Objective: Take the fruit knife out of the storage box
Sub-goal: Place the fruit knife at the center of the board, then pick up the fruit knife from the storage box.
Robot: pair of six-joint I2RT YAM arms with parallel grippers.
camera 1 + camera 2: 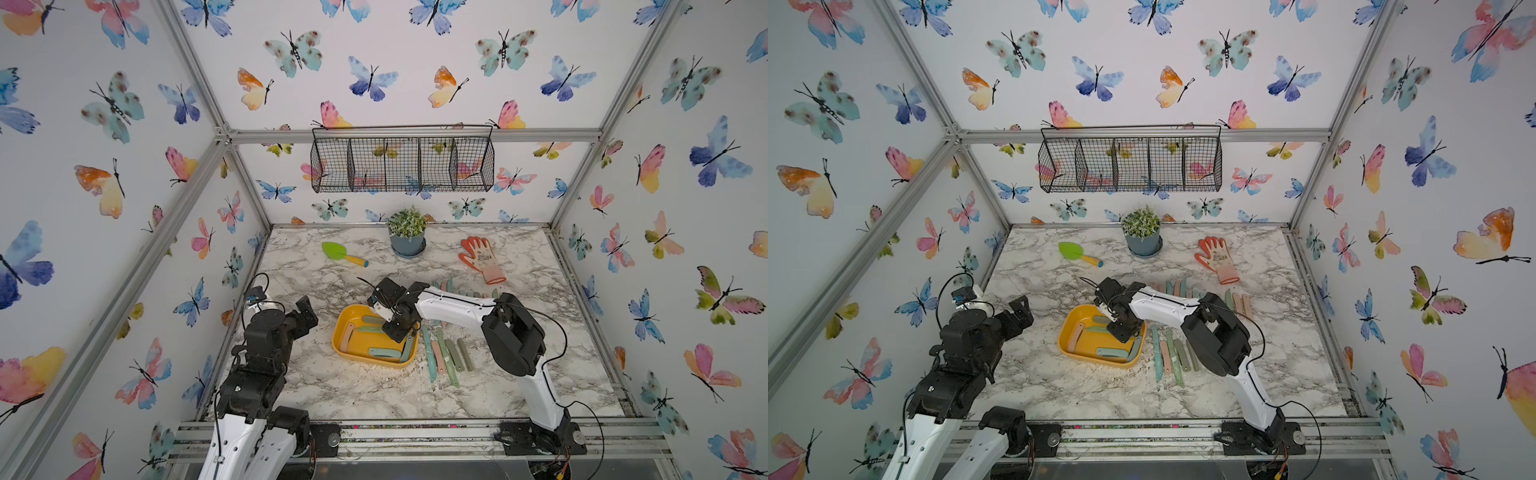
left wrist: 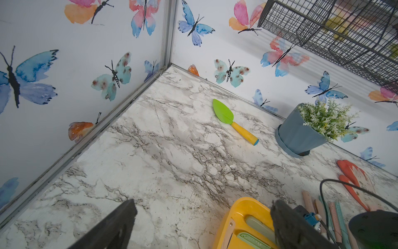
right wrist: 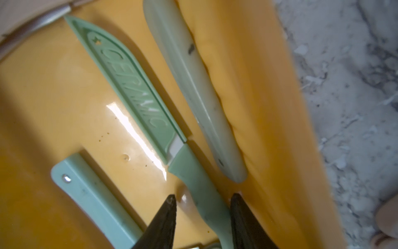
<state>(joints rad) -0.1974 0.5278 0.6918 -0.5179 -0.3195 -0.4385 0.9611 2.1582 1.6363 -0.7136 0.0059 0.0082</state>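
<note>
Right gripper (image 3: pixel 204 195), spread off-centre astride the knife (image 3: pixel 148 112) handle, seemingly not pinching, could push it aside and close empty.

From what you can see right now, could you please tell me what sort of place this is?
Probably a staged robot test cell: butterfly-papered walls on an aluminium frame, a marble-look tabletop, and garden props: potted plant, trowel, glove.

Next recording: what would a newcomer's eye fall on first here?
The yellow storage box at mid-table, sheathed knives inside, stands out against the marble table. The right hand reaches into it, jaws open astride the handle of a mint-green knife. More pastel knives lie in rows on the table beside the box.
</note>
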